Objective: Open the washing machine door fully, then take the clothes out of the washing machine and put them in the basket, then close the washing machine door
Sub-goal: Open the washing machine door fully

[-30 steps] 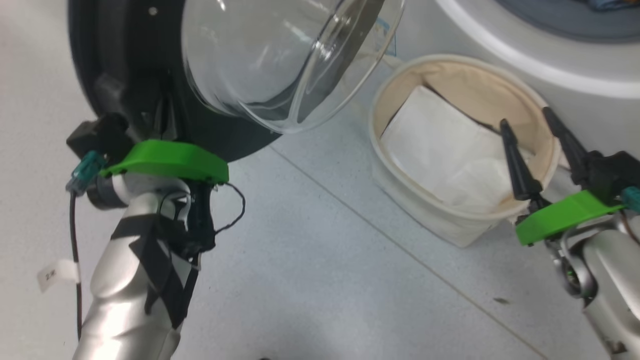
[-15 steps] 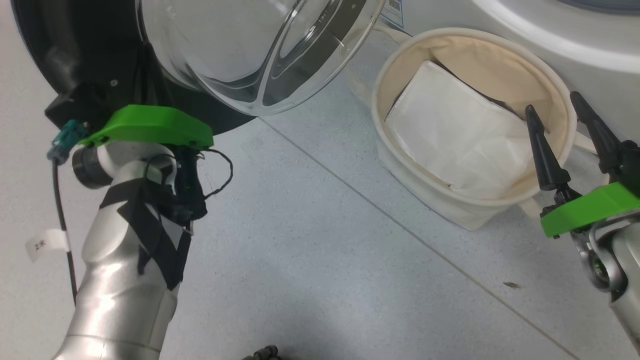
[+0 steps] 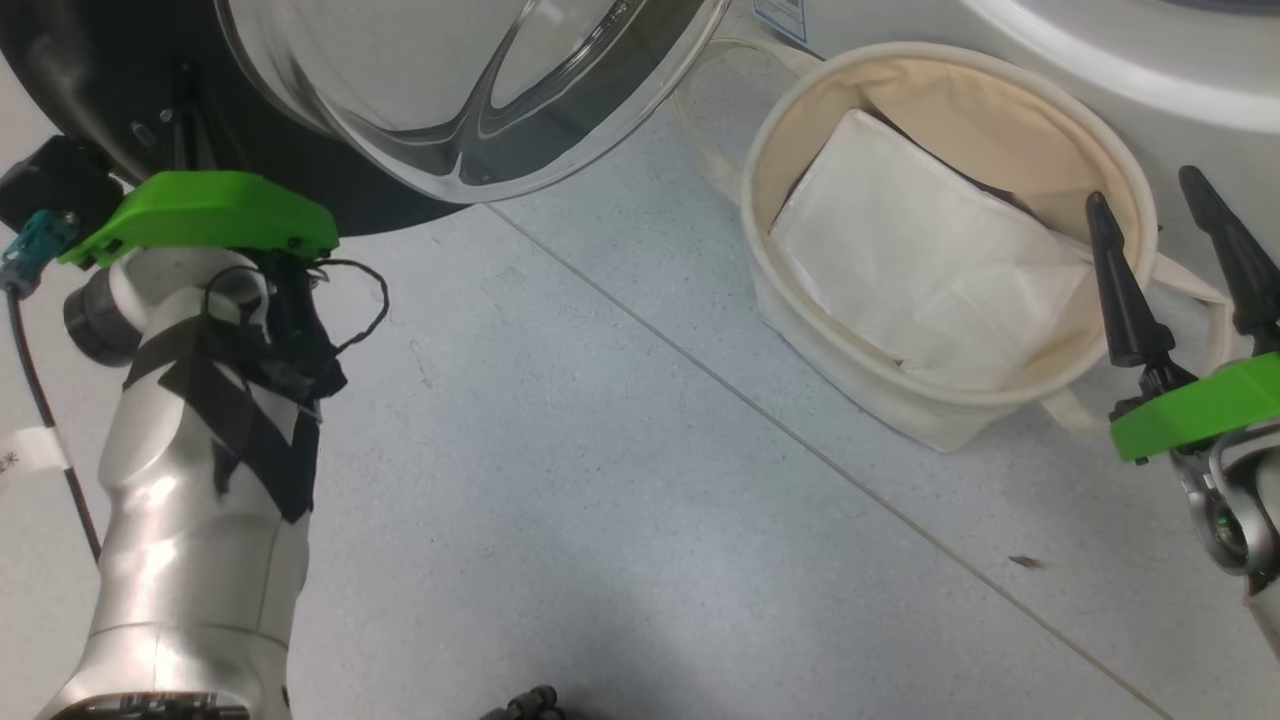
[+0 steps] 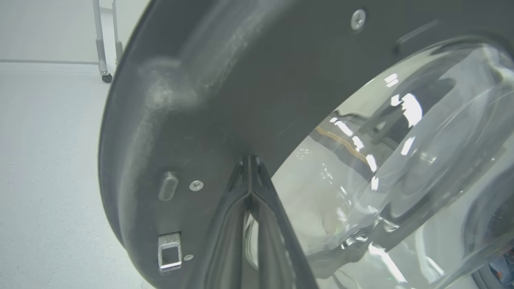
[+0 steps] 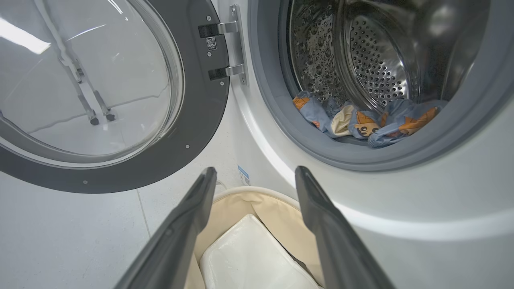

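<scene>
The washing machine door [image 5: 192, 120] stands swung open to the left of the washing machine [image 5: 401, 200], hanging on its two hinges [image 5: 225, 48]. In the right wrist view its dark rim and bulging glass face the camera.

The left gripper [image 4: 249, 168] is fully closed, its two fingers pressed flat together with nothing between them. Their joined tips sit at the door's grey inner rim, right where the rim meets the glass (whether they press on it or only touch, I cannot tell). In the head view the left arm reaches up under the door's black edge [image 3: 90, 60], and the fingers themselves show dark beyond the green mount.

The right gripper [image 3: 1143, 188] is spread wide and holds nothing. It hangs over the near right edge of the basket [image 3: 745, 200], fingers pointing toward the machine's white front [image 3: 1050, 50].

The clothes [image 5: 361, 122], blue fabric with orange cartoon figures, lie in a heap at the bottom front of the metal drum [image 5: 381, 60], just behind the grey gasket [image 5: 281, 120].

The basket stands on the pale floor [image 3: 600, 500] just beside the machine, below the drum opening and to the right of the door. Inside it lies a plain white sheet [image 3: 900, 260], leaning against the cream wall. A small blue sticker [image 5: 243, 174] shows on the machine just above the basket's rim [image 5: 241, 192].
</scene>
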Motion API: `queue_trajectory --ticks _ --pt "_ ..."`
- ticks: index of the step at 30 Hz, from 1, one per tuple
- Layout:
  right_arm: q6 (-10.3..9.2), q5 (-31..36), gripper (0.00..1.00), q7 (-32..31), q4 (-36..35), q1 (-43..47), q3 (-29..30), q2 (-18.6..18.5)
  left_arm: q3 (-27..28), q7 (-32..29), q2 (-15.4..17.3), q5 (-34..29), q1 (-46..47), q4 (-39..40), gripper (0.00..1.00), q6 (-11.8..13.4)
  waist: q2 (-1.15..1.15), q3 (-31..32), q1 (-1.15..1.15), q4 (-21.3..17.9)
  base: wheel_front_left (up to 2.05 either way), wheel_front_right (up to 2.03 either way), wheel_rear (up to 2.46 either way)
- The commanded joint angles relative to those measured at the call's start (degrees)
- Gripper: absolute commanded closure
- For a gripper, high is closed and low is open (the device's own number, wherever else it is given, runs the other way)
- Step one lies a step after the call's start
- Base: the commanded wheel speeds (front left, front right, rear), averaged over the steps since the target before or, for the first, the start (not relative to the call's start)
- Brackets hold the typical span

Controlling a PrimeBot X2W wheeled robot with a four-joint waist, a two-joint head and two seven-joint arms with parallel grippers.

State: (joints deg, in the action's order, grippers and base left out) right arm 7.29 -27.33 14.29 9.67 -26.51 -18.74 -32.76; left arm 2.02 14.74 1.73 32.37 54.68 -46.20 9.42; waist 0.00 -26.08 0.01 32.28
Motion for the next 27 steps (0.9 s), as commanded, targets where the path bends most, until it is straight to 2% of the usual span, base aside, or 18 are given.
queue_trajectory --ticks 1,3,4,5,12,16,21,27 --pt "0.2 -0.2 0.0 0.5 -2.0 1.5 -0.2 -1.1 2.5 0.3 3.1 -1.1 1.7 1.0 1.0 -0.6 0.0 0.2 -0.01 0.0 0.0 0.0 0.0" --pt "0.2 -0.2 0.0 0.5 -1.7 1.9 0.2 -1.0 3.2 0.3 2.9 -2.0 1.8 0.2 1.0 -1.7 0.0 0.9 -0.01 0.0 0.0 0.0 0.0" --pt "0.2 -0.2 0.0 0.6 -1.5 2.1 0.3 -0.8 3.5 0.3 2.8 -2.6 1.8 -0.1 0.76 -2.3 0.0 1.3 -0.01 0.0 0.0 0.0 0.0" --pt "0.2 -0.2 0.0 0.6 -1.3 2.4 0.5 -0.6 3.7 0.3 2.6 -3.2 1.6 -0.4 0.0 -2.9 0.0 1.8 -0.01 0.0 0.0 0.0 0.0" --pt "0.2 0.3 0.0 0.7 0.2 5.2 2.3 2.5 3.2 0.3 1.8 -6.5 -0.6 -3.2 0.0 -6.3 0.0 7.2 -0.01 -0.4 0.0 0.0 0.0" --pt "0.2 1.4 0.0 0.7 -0.1 8.8 5.6 6.3 1.6 0.3 1.7 -9.7 -3.2 -3.5 0.0 -7.7 0.0 12.3 -0.01 -1.5 0.0 0.0 0.0" --pt "0.2 3.2 0.0 0.7 -1.3 11.9 7.0 11.3 0.9 0.3 4.1 -12.3 -6.9 -1.0 0.0 -9.9 0.0 16.6 -0.01 -7.8 0.0 0.0 0.0" --pt "0.2 4.4 0.0 0.7 -1.5 13.6 7.4 14.9 0.3 -0.4 6.5 -12.7 -10.7 3.9 0.0 -12.1 0.0 19.4 -0.01 -17.0 0.0 0.0 0.0"
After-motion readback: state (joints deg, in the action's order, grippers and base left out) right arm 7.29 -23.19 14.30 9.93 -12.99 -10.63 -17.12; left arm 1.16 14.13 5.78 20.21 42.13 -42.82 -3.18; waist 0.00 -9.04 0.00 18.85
